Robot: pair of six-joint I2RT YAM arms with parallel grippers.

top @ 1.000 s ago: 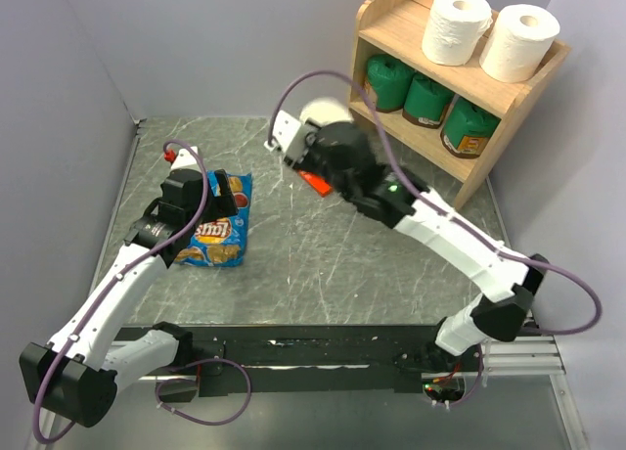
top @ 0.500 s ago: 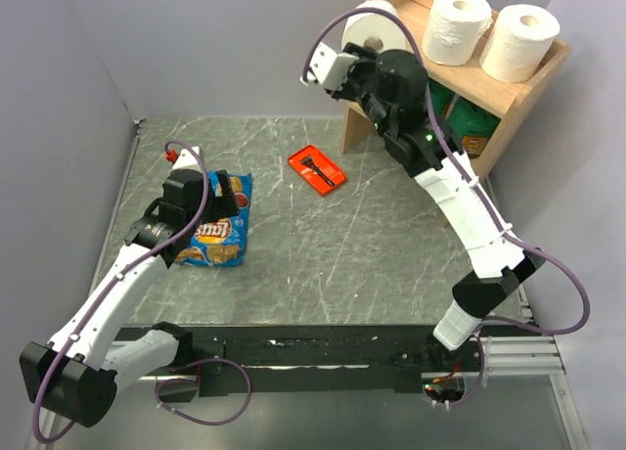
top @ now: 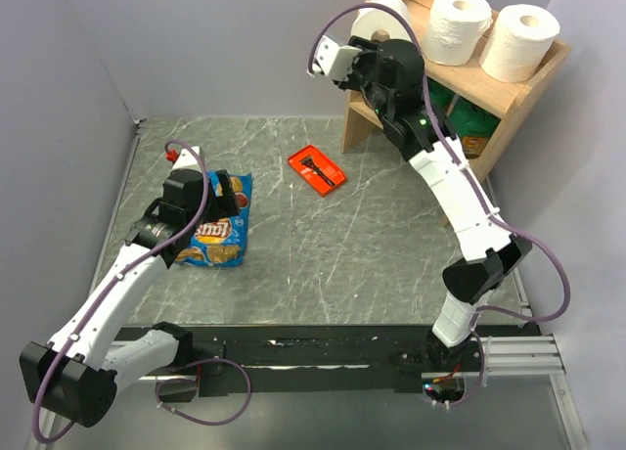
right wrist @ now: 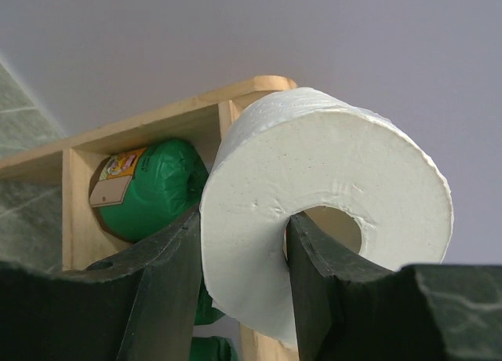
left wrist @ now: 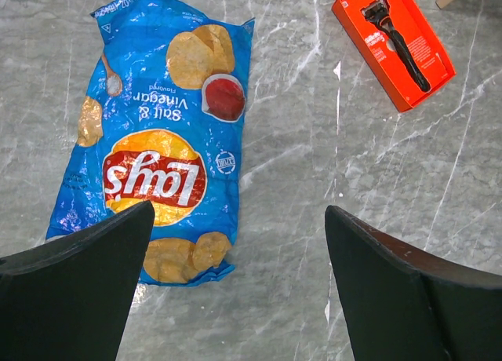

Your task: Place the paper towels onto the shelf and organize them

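Observation:
My right gripper (top: 377,41) is shut on a white toilet paper roll (top: 383,18), one finger in its hollow tube and one outside, as the right wrist view shows (right wrist: 329,220). It holds the roll at the left end of the top tier of the wooden shelf (top: 489,83). Two more white rolls stand upright on that tier, one in the middle (top: 456,25) and one at the right (top: 519,41). My left gripper (left wrist: 235,290) is open and empty, hovering over the grey table beside a chips bag.
Green canisters (top: 428,98) with brown labels fill the lower tier; one shows in the right wrist view (right wrist: 145,192). A blue Lay's chips bag (top: 217,230) lies at the left and an orange razor box (top: 316,168) in the middle. Grey walls surround the table.
My right arm has lifted the roll from above the razor box up and back to the shelf's top left corner. The left arm has not moved.

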